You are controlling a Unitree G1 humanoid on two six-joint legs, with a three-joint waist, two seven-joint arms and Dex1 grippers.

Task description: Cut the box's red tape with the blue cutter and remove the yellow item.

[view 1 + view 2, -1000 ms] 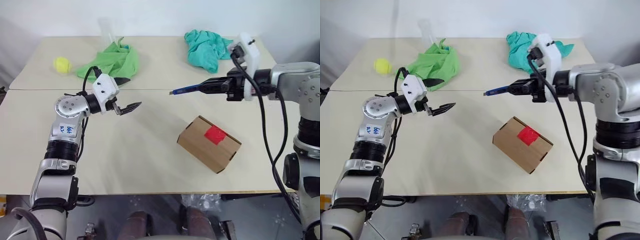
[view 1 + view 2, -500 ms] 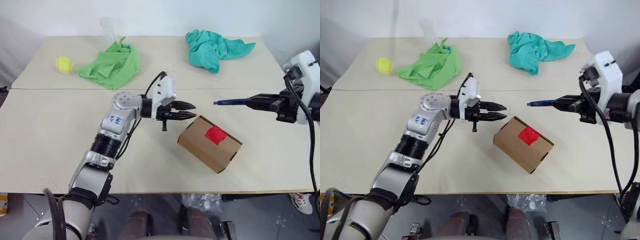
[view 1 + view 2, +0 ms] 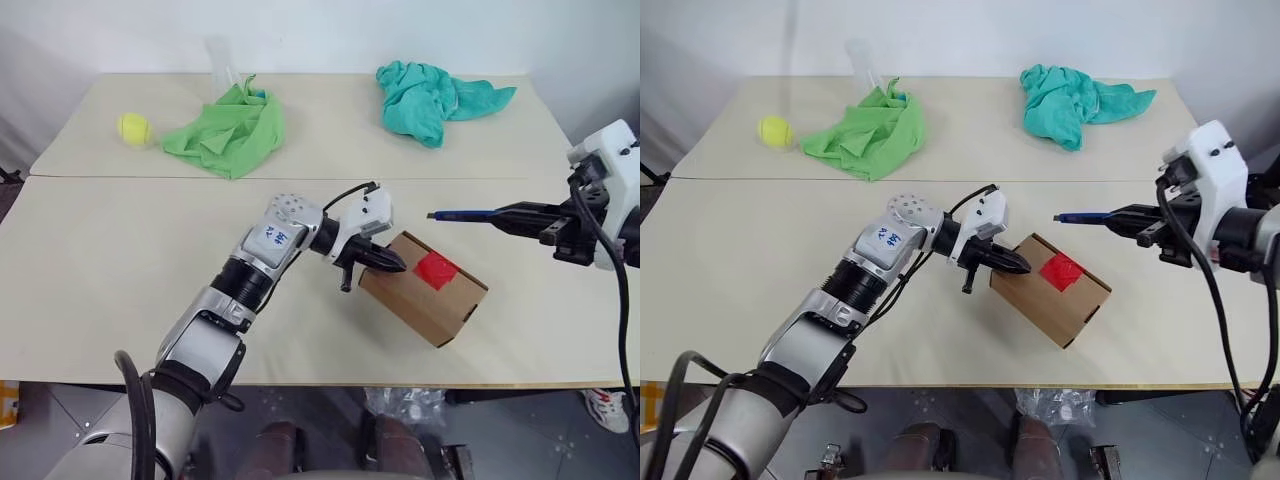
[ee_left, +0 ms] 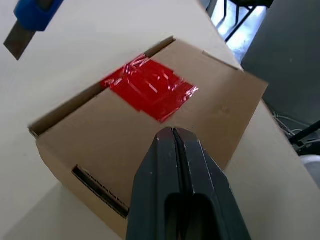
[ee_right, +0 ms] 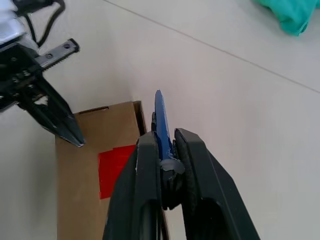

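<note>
since a second back the left gripper [image 3: 393,264] has swung across from the open left part of the table to the box [image 3: 423,288], and its two black fingers, wide apart then, are now pressed flat together with nothing between them. its shut tip sits at the near-left upper edge of the box, touching it or just short of touching; the left wrist view has the tip over the brown top panel just beside the red tape [image 4: 150,87]. the box itself lies where it lay, skewed on the near half of the table [image 3: 90,300], flaps down and the tape whole. no cut shows in it.

the right gripper [image 3: 528,214] has drawn off to the right over that second and hangs above the table, well apart from the box, clamped on the blue cutter [image 3: 462,214], whose dark tip points back toward the left gripper. the yellow item to be removed does not show; it is presumably inside the box.

my reading: the left arm has come in to pin the box with a closed fist so the cutter can drag across the tape without shoving it. cutting has not begun. next the blade must come down onto the red patch along the flap seam.

farther back lie a green cloth [image 3: 225,130], a teal cloth [image 3: 430,95] and a tennis ball [image 3: 132,127], all untouched.
</note>
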